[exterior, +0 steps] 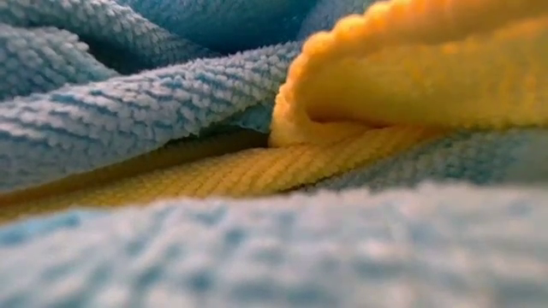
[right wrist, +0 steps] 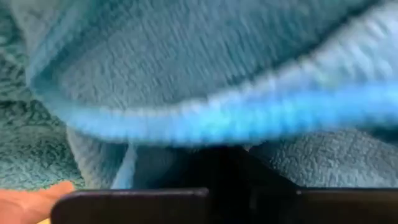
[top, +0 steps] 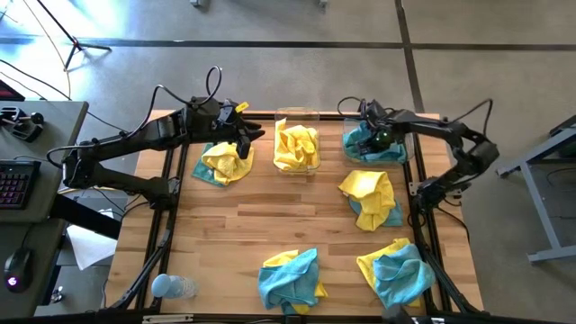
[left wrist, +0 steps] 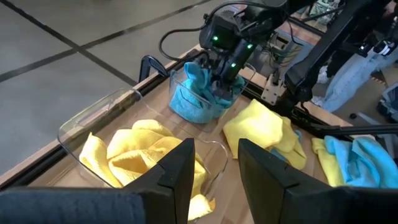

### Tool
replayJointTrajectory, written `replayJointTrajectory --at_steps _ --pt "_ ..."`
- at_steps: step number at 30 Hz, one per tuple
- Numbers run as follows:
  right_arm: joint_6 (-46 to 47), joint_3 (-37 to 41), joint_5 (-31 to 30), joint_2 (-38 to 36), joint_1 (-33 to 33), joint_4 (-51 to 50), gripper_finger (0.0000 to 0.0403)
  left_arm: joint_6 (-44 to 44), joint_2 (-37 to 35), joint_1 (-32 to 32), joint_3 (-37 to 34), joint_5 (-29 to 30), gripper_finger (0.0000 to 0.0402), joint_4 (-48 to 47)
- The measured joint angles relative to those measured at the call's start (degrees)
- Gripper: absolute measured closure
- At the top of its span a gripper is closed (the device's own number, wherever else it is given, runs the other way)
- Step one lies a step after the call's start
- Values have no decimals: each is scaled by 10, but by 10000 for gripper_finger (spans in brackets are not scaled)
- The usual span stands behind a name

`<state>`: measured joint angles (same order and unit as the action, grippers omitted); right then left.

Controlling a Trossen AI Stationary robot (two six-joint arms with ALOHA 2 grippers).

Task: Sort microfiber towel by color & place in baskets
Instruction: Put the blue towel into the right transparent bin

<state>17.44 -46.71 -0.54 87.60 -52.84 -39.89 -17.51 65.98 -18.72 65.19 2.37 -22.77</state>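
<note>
Near the tabletop's (top: 270,225) front lie mixed yellow-and-teal towel piles (top: 290,277). Farther back, the left end effector (top: 245,137), fingers spread, hovers beside the yellow-filled basket (top: 297,144). The right end effector (top: 376,137), pressed together, is sunk in teal towels (left wrist: 198,93) in the other basket (top: 351,121).

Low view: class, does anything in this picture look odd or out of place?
Yes. A blue cloth and a yellow cloth fill the whole low view, hiding the table and both arms. In the high view, the mixed cloth pile sits right at the table's near edge, which may be what blocks it.
</note>
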Motion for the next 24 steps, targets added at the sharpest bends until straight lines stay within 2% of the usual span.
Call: replayJointTrajectory --at_steps 6,15,24 --pt "-8 -12 0 -11 0 -14 402 -5 0 0 0 0 289 -4" --pt "-10 -79 0 -88 0 -120 402 -4 0 0 0 0 289 -3" --pt "-4 -126 -1 -155 0 -145 402 16 0 0 0 12 289 -1"
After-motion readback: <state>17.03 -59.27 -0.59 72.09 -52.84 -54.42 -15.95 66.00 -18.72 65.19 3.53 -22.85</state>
